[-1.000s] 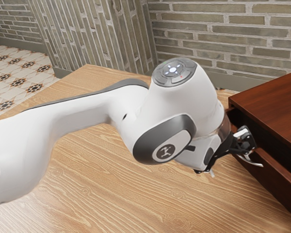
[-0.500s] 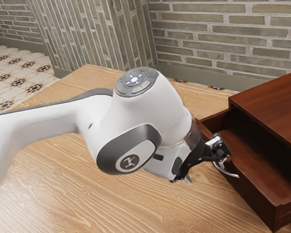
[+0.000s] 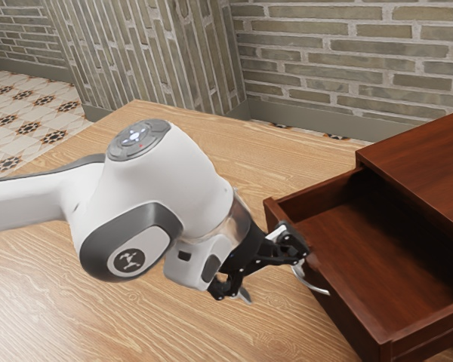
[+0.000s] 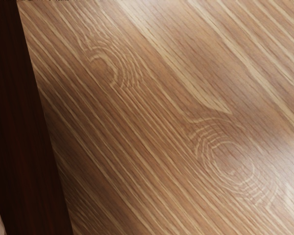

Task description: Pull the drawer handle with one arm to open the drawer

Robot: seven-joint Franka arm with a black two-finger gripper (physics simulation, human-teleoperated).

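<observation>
Drawer [image 3: 362,256] stands well out of cabinet [image 3: 426,158], open end pointing toward exterior view's left, above table [image 3: 83,324]. Handle [image 3: 313,279] lies lengthwise along drawer front. Gripper [image 3: 291,251] jaws wide open, one finger hooked behind handle.
</observation>
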